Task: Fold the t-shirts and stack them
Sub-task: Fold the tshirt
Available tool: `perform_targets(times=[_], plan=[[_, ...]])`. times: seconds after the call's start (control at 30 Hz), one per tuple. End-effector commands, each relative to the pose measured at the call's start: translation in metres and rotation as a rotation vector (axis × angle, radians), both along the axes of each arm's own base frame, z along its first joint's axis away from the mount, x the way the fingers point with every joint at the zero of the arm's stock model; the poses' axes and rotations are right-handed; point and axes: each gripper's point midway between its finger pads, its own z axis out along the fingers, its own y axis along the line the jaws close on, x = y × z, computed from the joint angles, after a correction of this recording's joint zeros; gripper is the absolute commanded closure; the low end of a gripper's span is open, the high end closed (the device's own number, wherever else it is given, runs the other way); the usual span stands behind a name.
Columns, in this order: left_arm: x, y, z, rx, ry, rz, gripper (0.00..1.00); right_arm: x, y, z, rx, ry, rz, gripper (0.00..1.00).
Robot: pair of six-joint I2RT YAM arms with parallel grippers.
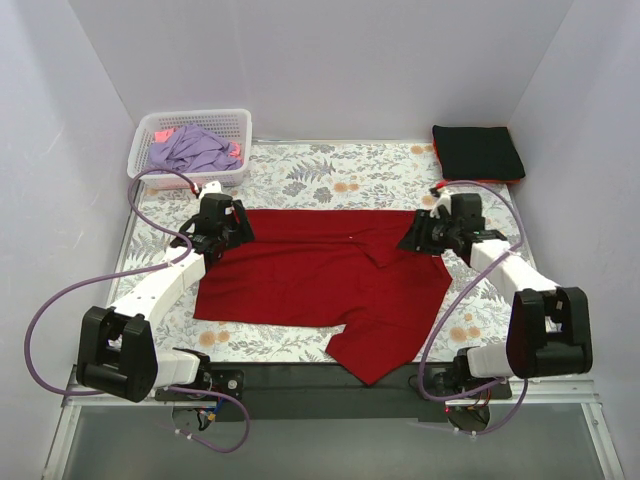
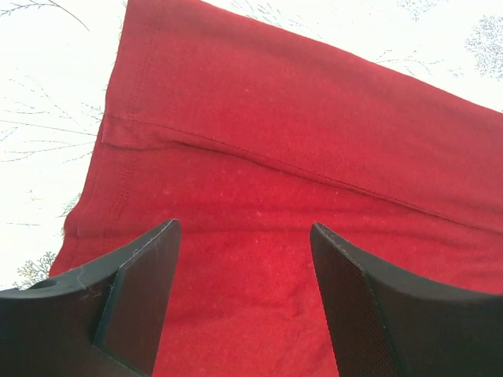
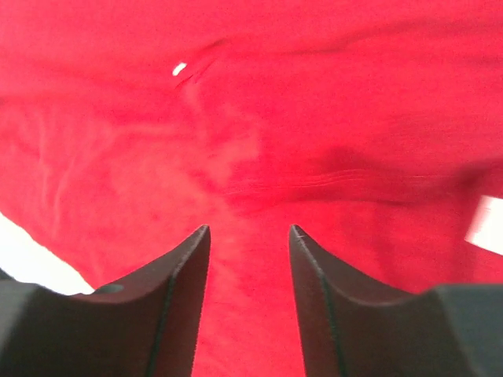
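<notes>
- Red t-shirt [image 1: 320, 275]: lies spread on the flower-print cloth [image 1: 330, 170] covering the surface, between the two arms. Its body is mostly flat. One corner points toward the near edge, and the cloth is creased near the right tool.
- Left tool [image 2: 244, 228]: jaws wide apart, hanging over the shirt's left part beside a stitched seam, with nothing between them.
- Right tool [image 3: 250, 229]: jaws apart with bare red fabric showing in the gap, and no fold gripped. It is low over the shirt's far right part.
- Small white label [image 3: 179, 69]: seen on the red fabric beyond the right tool.
- Black t-shirt [image 1: 478, 152]: folded square, at the far right corner of the surface.
- White basket [image 1: 243, 135]: at the far left corner, holding a crumpled lavender t-shirt [image 1: 190, 150] and a pink one [image 1: 162, 134].
</notes>
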Motion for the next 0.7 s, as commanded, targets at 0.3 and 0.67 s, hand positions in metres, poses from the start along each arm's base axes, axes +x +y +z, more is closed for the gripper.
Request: perform_targets(times=[0.3,0.67], plan=[[0.003,-0.005,0.007,-0.006,-0.014,-0.025,0.34,0.047,-0.092,0.014,0.082,-0.175,-0.256,0.34],[0.004,-0.006,0.007,-0.008,-0.013,-0.029,0.34,0.083,-0.086,-0.014,0.199,-0.137,-0.166,0.37]])
